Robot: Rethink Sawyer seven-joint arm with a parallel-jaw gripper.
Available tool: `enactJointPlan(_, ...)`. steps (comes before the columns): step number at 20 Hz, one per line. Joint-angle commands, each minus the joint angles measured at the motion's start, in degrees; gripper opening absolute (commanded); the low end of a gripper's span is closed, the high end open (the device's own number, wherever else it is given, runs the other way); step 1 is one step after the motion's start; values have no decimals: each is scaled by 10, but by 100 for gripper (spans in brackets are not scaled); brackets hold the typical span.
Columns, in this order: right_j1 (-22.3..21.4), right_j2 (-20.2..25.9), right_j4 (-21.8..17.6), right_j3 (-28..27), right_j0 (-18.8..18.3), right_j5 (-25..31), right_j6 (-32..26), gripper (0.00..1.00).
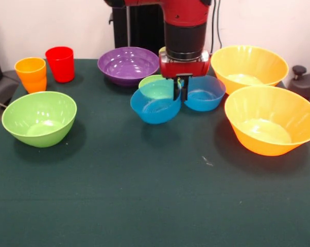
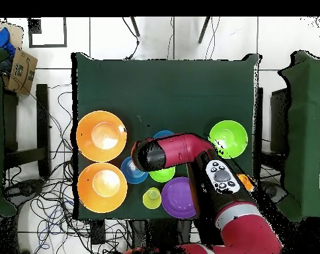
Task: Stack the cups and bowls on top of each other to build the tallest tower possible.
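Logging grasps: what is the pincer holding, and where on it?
The pincer straddles the near blue bowl's rim at its far right edge; it has clamped on.

The near half of the green table (image 1: 144, 206) lay bare, with lots of room to move. The gripper (image 1: 182, 88) hung low between two blue bowls (image 1: 156, 103), so it was tight there. Two big orange bowls (image 1: 271, 121) blocked one side. A big green bowl (image 1: 39, 118) and two cups (image 1: 60, 64) blocked the other. A purple bowl (image 1: 128, 65) stood behind
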Motion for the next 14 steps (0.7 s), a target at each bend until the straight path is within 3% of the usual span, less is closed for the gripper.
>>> enactJointPlan(1, 31, -3, 4, -74, -3, 30, 11, 0)
enactJointPlan(6, 34, -16, 0, -108, 21, 43, 16, 0)
enactJointPlan(14, 22, -2, 7, -116, 2, 96, -27, 0)
